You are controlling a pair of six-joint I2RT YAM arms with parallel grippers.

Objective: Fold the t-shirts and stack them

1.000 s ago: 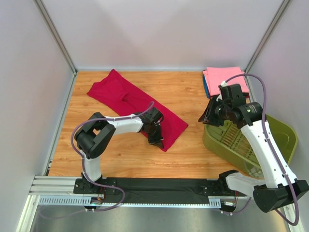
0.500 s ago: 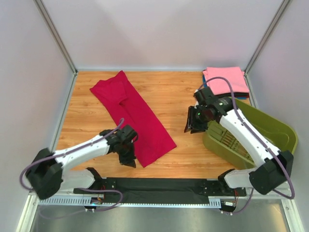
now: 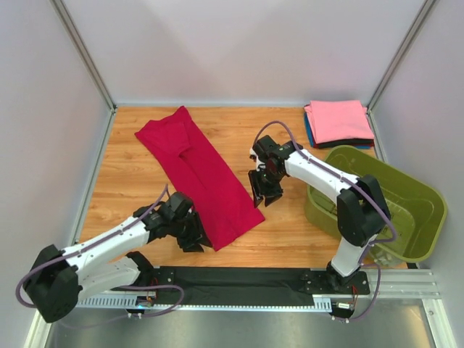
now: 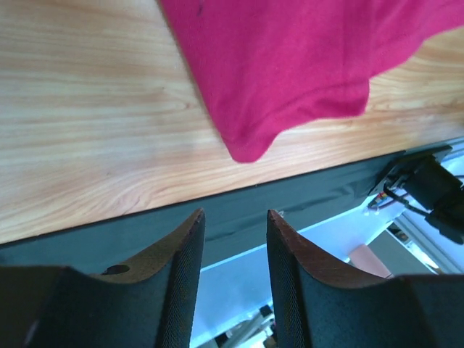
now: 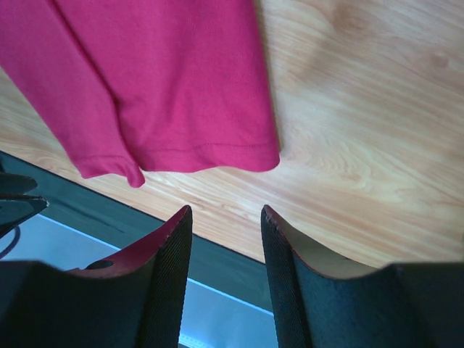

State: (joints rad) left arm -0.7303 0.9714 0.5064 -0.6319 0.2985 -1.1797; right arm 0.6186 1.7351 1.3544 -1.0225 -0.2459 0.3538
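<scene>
A crimson-red t-shirt [image 3: 203, 170] lies folded lengthwise as a long strip, running from the back left toward the front middle of the wooden table. My left gripper [image 3: 194, 235] hovers open just off its near-left corner [image 4: 250, 148], nothing between the jaws. My right gripper [image 3: 259, 190] hangs open beside the strip's near-right corner [image 5: 264, 156], also holding nothing. At the back right a stack of folded t-shirts [image 3: 337, 122] has pink on top, with blue and black edges showing beneath.
An olive-green plastic basket [image 3: 428, 210] sits at the right edge of the table [image 3: 290, 232], close to the right arm. A black strip [image 3: 239, 279] borders the table's near edge. Walls close in left, right and back.
The left gripper dragged the shirt's near end toward the front and has let go, jaws now apart. The right arm swung from the basket leftward to the shirt's right corner.
</scene>
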